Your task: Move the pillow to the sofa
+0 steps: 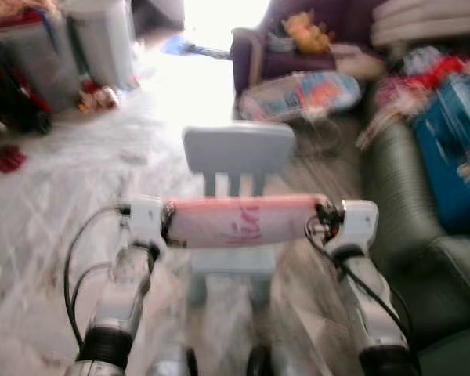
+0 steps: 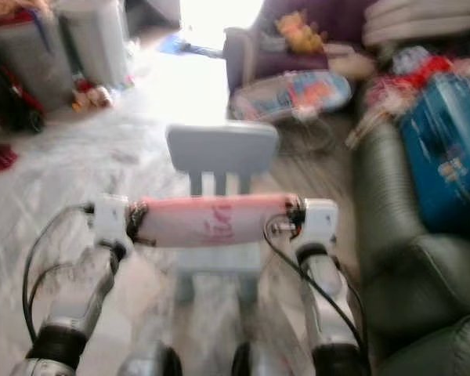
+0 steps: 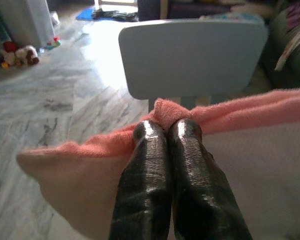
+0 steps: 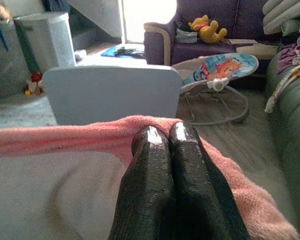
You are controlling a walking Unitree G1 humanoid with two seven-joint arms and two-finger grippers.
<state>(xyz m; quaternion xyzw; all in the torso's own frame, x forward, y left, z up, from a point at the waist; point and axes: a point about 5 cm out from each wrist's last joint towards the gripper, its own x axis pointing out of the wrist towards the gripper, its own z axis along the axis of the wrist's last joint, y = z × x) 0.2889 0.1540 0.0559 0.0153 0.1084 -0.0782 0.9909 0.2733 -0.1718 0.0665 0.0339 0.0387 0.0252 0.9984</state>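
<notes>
A pink and white pillow (image 1: pixel 247 222) hangs stretched between my two grippers, above the seat of a small light-blue child's chair (image 1: pixel 239 149). My left gripper (image 1: pixel 166 223) is shut on the pillow's left end, its fingers (image 3: pixel 162 165) pinching the pink edge. My right gripper (image 1: pixel 321 221) is shut on the right end, and the right wrist view shows its fingers (image 4: pixel 165 165) pressed together over pink fabric (image 4: pixel 90 135). A dark green sofa (image 1: pixel 407 211) stands to my right.
Blue bags and clothes (image 1: pixel 454 133) lie heaped on the green sofa. A baby bouncer (image 1: pixel 301 94) and a purple armchair (image 1: pixel 282 47) holding a yellow plush toy stand ahead. Storage bins (image 1: pixel 55 47) and toys sit at the far left on the pale marble floor (image 1: pixel 63 196).
</notes>
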